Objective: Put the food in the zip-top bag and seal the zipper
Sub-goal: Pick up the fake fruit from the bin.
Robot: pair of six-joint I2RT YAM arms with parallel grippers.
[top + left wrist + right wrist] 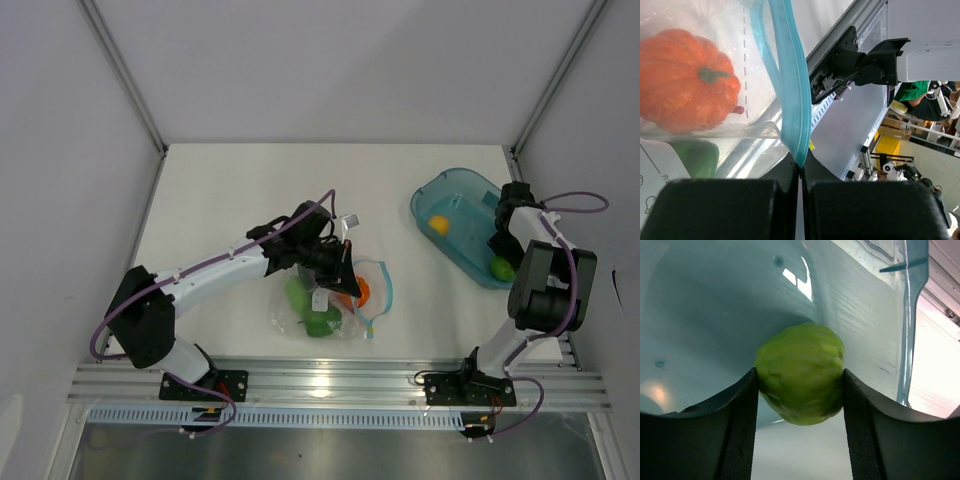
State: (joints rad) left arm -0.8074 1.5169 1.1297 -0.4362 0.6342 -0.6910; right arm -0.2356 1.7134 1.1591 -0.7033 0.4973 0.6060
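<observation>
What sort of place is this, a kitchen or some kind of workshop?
Probably a robotics lab test bench: two arms bolted to an aluminium rail, a white table walled by plain panels, and toy food, like the plastic lime.

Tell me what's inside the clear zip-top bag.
Through the zip-top bag you can see a ribbed orange toy and green toys. The left fingers and a white label cover part, hiding anything behind them.
</observation>
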